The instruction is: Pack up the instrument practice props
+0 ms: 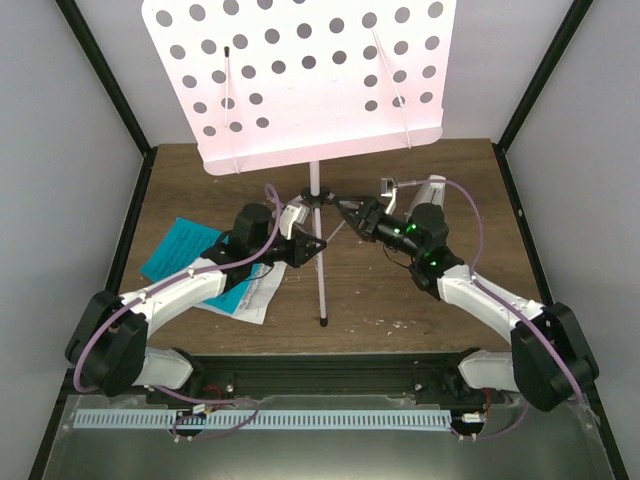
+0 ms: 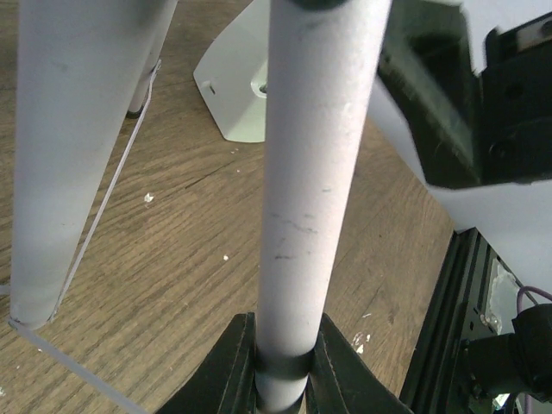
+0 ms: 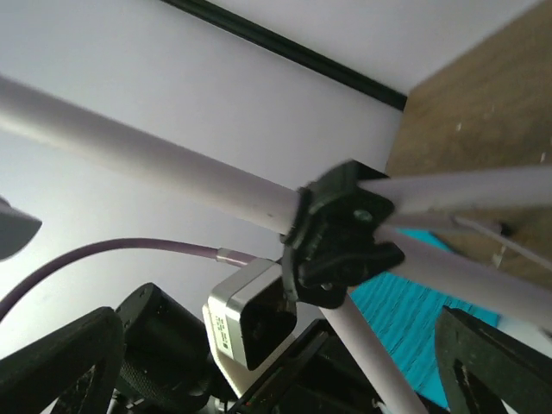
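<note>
The pale pink music stand has its perforated desk at the top and stands on thin tripod legs. My left gripper is shut on one white leg, just below the black hub; its jaws clamp the tube. My right gripper is open, its fingers wide apart on either side of the black tripod hub, not touching it. The white metronome stands behind my right arm and also shows in the left wrist view. The teal booklet lies under my left arm.
Black frame posts and grey walls close in the wooden table on both sides. A thin wire brace runs between the legs. My left wrist camera sits close below the hub. A black rail runs along the near edge.
</note>
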Controlling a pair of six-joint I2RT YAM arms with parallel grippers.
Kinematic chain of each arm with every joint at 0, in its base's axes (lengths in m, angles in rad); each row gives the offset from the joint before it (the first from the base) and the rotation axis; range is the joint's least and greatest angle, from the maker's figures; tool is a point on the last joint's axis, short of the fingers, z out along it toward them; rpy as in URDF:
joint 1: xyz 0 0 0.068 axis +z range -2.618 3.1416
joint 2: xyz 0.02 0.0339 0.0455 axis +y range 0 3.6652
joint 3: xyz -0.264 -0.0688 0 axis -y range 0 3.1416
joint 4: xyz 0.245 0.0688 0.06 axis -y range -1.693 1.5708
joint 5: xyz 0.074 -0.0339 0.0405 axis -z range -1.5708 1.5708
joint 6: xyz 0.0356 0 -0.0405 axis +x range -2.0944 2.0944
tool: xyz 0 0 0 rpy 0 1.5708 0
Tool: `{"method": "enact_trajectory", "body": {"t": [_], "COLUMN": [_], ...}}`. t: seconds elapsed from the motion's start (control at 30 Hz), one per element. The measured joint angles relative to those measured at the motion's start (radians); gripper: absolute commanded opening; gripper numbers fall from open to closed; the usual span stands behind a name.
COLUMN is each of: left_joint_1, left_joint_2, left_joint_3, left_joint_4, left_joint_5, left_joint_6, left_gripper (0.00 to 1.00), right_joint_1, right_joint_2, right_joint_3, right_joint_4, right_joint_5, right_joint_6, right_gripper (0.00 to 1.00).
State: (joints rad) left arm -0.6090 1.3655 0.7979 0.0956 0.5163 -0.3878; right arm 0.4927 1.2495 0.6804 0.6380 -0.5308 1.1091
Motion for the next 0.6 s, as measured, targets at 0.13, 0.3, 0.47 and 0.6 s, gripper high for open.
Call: {"method": "enact_trajectory", "body": {"t": [0.13, 0.3, 0.47, 0.6], "left_joint_1": [0.000, 0.000, 0.000, 0.000], "left_joint_2": [0.000, 0.000, -0.002, -0.003], "left_joint_3": [-0.001, -0.002, -0.003, -0.003], "left_joint_4": [0.002, 0.004, 0.004, 0.003], "left_joint_5": [0.000, 0.000, 0.000, 0.000], "left_joint_6": [0.000, 0.000, -0.001, -0.001], "left_gripper": [0.04, 0.04, 0.03, 0.03], "right_joint_1": [0.000, 0.000, 0.000, 0.000], "right_joint_2": [0.035, 0.057, 0.070, 0.098], "right_joint_3": [0.000, 0.024, 0.052, 0.075], "right_joint_4": [-0.003, -0.029, -0.027, -0.027], "right_joint_5": [-0.021, -0.016, 0.003, 0.005], "right_joint_6": [0.158, 0.241, 0.278, 0.292], "right_gripper": [0.94, 0.85, 0.76, 0.72]}}
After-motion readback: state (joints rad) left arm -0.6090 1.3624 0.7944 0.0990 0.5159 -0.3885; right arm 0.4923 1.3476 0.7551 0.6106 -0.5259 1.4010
